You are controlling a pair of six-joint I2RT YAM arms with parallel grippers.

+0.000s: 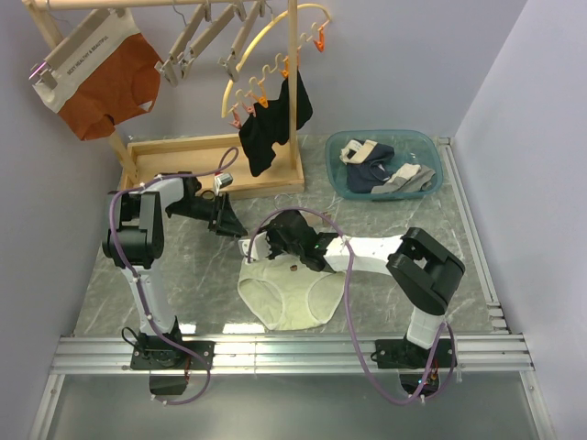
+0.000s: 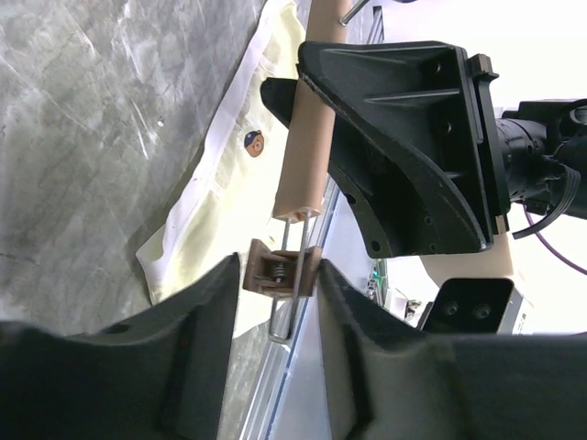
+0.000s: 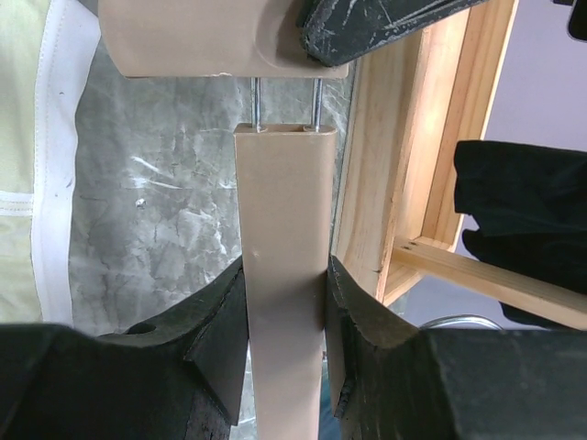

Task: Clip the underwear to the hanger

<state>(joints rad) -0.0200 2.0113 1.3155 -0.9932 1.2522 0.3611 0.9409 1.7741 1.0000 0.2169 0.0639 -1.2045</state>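
The cream-yellow underwear [image 1: 289, 293] lies flat on the marble table, waistband toward the arms' grippers. It also shows in the left wrist view [image 2: 229, 165] with its dark spot [image 2: 254, 142], and in the right wrist view [image 3: 18, 137]. The light-wood hanger bar [image 3: 282, 275] is held above the waistband's left end. My right gripper [image 1: 273, 236] [image 3: 284, 275] is shut on the bar. My left gripper [image 1: 229, 220] [image 2: 280, 275] is closing on the hanger's end clip [image 2: 280, 268]. In the top view the hanger is mostly hidden by the grippers.
A wooden rack base [image 1: 183, 151] stands just behind the grippers. A black garment [image 1: 271, 124] hangs from a yellow hoop; rust-orange briefs [image 1: 101, 78] and several wood hangers [image 1: 211, 37] hang above. A teal basin [image 1: 390, 165] of clothes sits back right. Metal rails [image 1: 293, 353] run along the front edge.
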